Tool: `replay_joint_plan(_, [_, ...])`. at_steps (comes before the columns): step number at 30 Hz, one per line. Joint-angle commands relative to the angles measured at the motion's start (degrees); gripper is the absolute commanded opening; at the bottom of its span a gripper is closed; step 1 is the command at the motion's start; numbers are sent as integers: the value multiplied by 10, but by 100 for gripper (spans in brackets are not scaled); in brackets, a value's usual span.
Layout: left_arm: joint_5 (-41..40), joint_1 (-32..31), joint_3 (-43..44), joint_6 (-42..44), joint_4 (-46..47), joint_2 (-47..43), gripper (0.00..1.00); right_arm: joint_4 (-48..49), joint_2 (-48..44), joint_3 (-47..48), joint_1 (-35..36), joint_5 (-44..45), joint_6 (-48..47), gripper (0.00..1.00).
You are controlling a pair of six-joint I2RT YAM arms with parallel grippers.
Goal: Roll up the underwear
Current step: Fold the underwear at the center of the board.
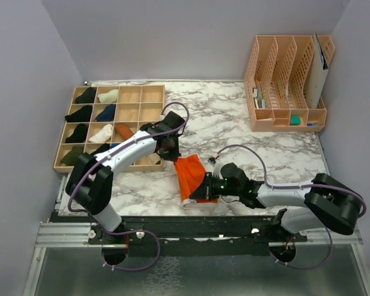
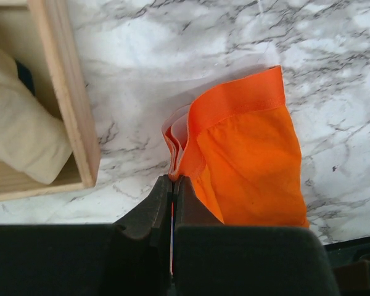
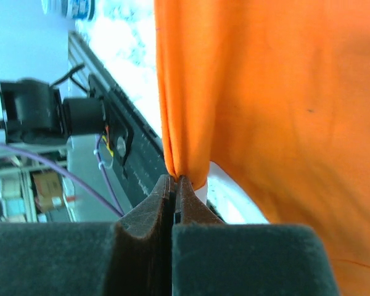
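Holding the orange underwear [image 1: 190, 174] between them, left gripper [image 2: 172, 182] and right gripper [image 3: 174, 180] are clamping its edges (fingers together on cloth); next, probably laying it flat.

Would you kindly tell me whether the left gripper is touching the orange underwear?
Touching. The left wrist view shows the left gripper shut on a fold of the orange underwear, with cloth entering between its fingers.

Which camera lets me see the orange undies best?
The left wrist view: the orange underwear shows in part, folded edge and hem clear, pinched by the left tool. The top view shows it small and far away. The right wrist view is too close: just orange cloth in the right tool.
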Motion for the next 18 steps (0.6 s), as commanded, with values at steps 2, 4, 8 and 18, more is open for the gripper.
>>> replay_joint_plan(2, [-14, -16, 56, 14, 2, 57, 0, 100, 2, -56, -34, -12, 66, 0])
replay_joint_plan(4, [-13, -19, 71, 17, 0, 79, 0, 88, 4, -55, -37, -7, 67, 0])
replay_joint_plan(8, [-13, -30, 113, 22, -6, 117, 0, 104, -6, -83, -41, 20, 83, 0])
replay_joint_plan(18, [-13, -68, 233, 32, -38, 214, 0, 67, -76, -137, -48, 93, 144, 0])
